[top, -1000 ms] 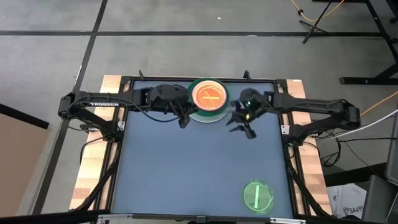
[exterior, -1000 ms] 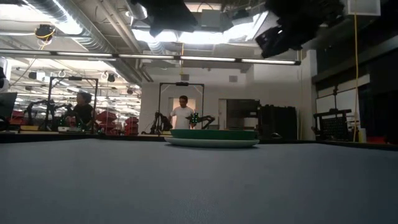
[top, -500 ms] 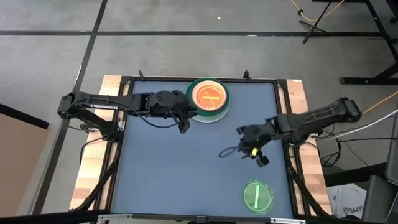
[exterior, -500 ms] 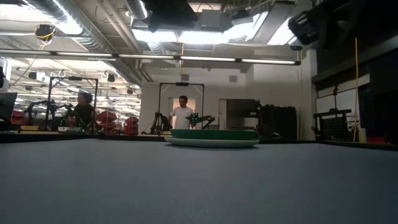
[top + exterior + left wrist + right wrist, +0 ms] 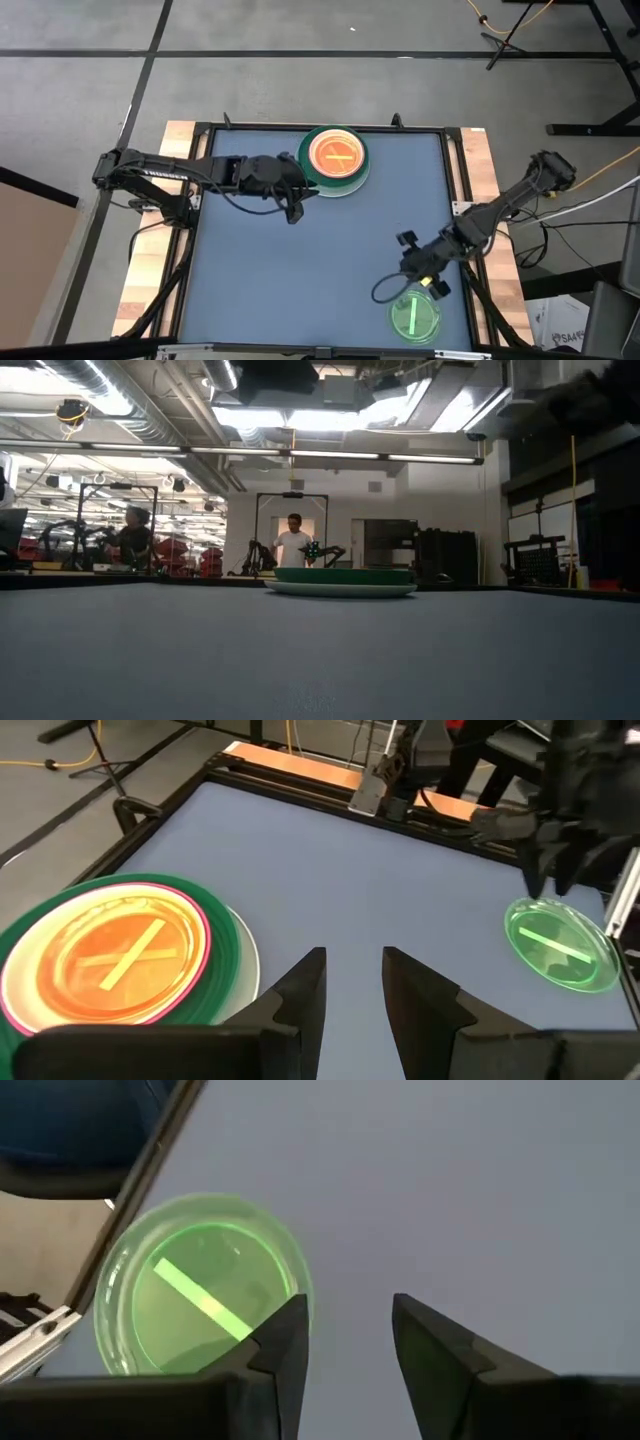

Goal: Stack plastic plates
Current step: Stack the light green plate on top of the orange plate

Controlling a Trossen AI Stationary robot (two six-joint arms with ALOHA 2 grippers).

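- Where the matte blue-grey table serves as landmark, the left gripper hangs over its far half, fingers parted, empty.
- Beside it, a stack of round plates sits at the table's far edge: translucent orange striped disc on pink, dark green and pale plates.
- Right gripper, fingers apart, empty, is above the near right corner, by the glossy translucent green plate.

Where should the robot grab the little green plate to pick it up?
Probably by its raised rim. The green plate lies flat on the table, so one finger goes over the edge, one inside. The right pincer, open, is just beside it, on the stack's side.
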